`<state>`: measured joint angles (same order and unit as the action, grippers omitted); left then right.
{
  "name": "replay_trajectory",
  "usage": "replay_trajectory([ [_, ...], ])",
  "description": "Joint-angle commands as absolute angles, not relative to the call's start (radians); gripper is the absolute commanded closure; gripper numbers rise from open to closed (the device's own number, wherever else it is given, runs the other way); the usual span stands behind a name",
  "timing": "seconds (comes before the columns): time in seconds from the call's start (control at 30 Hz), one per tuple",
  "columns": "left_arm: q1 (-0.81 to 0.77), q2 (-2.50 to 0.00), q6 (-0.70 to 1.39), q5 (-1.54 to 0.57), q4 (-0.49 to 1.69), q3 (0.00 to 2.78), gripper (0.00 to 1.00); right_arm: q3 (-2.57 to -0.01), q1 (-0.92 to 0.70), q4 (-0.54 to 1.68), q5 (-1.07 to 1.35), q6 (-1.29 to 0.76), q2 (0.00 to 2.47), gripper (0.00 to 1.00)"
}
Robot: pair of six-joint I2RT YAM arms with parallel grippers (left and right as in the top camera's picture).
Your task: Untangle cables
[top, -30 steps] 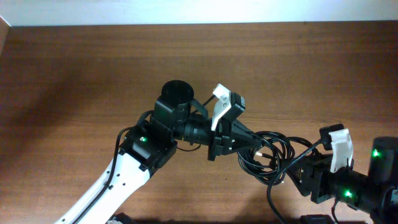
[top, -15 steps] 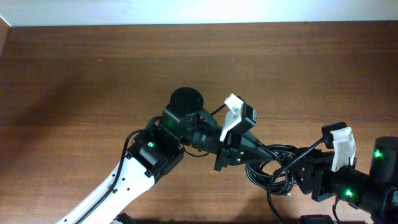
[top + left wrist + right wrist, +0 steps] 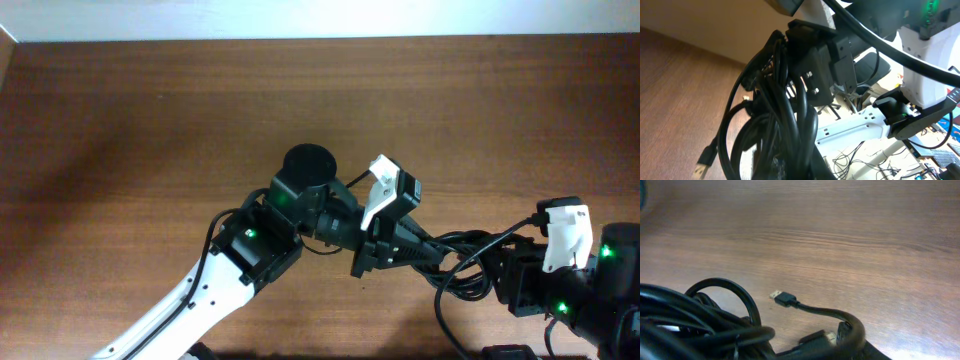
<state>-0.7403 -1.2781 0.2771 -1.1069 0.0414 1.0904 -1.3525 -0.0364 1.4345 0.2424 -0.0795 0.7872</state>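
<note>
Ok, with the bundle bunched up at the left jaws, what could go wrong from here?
1. The cables are one dense knot at the left gripper. Pulling away may cinch the loops tighter instead of freeing a cord.
2. The loose plug sits just beside a loop. Dragging could snag it through and add a tangle.

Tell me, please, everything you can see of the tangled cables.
The cables are thin, black, glossy cords wound into one tangled bundle of overlapping loops, over the right side of the wooden table. The left pincer appears to grip the bundle at the side nearest it. One small metal-tipped plug pokes free of the loops; whether it touches the wood is unclear.
</note>
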Motion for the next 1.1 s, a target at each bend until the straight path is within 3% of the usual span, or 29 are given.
replay_trajectory([
  [0.0, -0.712, -1.237, 0.269, -1.315, 0.031, 1.108, 1.00, -1.349, -0.013, 1.445, -0.216, -0.126, 0.795, 0.50],
  [0.5, -0.623, -1.237, 0.277, -1.449, 0.046, 1.108, 1.00, -1.349, -0.012, 1.444, -0.397, -0.248, 0.795, 0.50],
  [0.7, -0.596, -1.237, 0.277, -1.534, 0.046, 1.108, 1.00, -1.349, -0.013, 1.439, -0.476, -0.323, 0.795, 0.43],
  [1.07, -0.588, -1.237, 0.277, -1.405, 0.046, 1.108, 1.00, -1.350, -0.013, 1.409, -0.181, -0.249, 0.794, 0.34],
])
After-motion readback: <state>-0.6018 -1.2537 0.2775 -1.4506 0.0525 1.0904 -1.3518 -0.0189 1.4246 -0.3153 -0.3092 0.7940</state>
